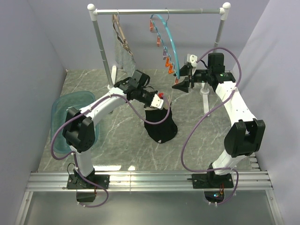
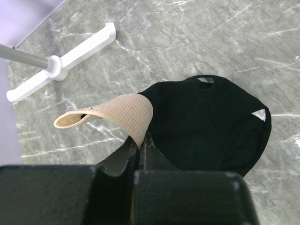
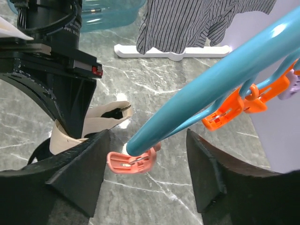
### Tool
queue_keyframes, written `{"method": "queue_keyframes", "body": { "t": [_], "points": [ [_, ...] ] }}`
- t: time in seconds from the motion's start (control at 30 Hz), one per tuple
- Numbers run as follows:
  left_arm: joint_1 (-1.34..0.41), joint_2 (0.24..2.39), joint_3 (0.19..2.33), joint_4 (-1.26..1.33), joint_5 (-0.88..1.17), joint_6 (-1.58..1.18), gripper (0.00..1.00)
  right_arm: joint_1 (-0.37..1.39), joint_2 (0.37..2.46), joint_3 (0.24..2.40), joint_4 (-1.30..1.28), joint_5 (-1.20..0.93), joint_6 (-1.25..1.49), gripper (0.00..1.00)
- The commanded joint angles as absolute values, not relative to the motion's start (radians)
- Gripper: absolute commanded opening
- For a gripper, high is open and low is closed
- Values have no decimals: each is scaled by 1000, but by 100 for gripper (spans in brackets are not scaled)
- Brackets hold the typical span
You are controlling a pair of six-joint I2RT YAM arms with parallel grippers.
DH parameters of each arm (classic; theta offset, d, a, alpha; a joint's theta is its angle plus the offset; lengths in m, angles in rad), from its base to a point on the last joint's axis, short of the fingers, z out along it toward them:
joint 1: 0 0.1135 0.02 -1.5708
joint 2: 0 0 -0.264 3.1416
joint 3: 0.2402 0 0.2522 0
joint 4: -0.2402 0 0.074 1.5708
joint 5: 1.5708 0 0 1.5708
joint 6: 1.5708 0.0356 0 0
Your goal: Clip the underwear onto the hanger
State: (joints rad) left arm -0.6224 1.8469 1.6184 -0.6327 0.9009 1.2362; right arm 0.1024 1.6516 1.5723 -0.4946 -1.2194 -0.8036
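The black underwear (image 1: 160, 126) hangs from my left gripper (image 1: 161, 100), which is shut on its pale waistband (image 2: 123, 111); the lower part rests on the table. The teal hanger (image 1: 169, 41) hangs by its hook from the white rail, with orange and purple clips down its curve. My right gripper (image 1: 182, 80) is open at the hanger's lower end. In the right wrist view the teal tip (image 3: 197, 101) and a salmon clip (image 3: 131, 161) lie between the open fingers, apart from them. The waistband (image 3: 101, 119) shows at the left of that view.
A white clothes rack (image 1: 158, 11) stands at the back, with white feet (image 2: 61, 61) on the marble table. A wooden hanger with grey cloth (image 1: 123, 44) hangs at the rail's left. A teal plastic basin (image 1: 63, 119) sits at the table's left edge.
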Motion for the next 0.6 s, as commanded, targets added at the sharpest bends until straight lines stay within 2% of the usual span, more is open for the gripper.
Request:
{"method": "queue_keyframes", "body": {
  "t": [0.0,0.03,0.07,0.17,0.23,0.3,0.4,0.43,0.5,0.57],
  "points": [
    [-621,1850,1667,-624,940,1247,0,109,1620,1598,-471,-1235,-808,71],
    [-621,1850,1667,-624,939,1247,0,109,1620,1597,-463,-1232,-805,68],
    [-620,1850,1669,-623,939,1247,0,107,1618,1594,-453,-1232,-787,59],
    [-618,1848,1669,-620,936,1252,0,107,1620,1597,-434,-1232,-753,46],
    [-620,1845,1670,-612,940,1246,0,107,1620,1600,-428,-1233,-733,43],
    [-618,1848,1690,-624,949,1252,0,107,1624,1611,-425,-1238,-698,34],
    [-618,1859,1721,-641,953,1262,0,109,1637,1635,-439,-1249,-666,16],
    [-617,1864,1726,-643,951,1269,0,107,1640,1646,-446,-1250,-655,6],
    [-617,1868,1738,-653,942,1295,0,107,1644,1652,-457,-1249,-650,0],
    [-617,1871,1740,-649,934,1299,0,107,1641,1648,-448,-1247,-634,0]
  ]
}}
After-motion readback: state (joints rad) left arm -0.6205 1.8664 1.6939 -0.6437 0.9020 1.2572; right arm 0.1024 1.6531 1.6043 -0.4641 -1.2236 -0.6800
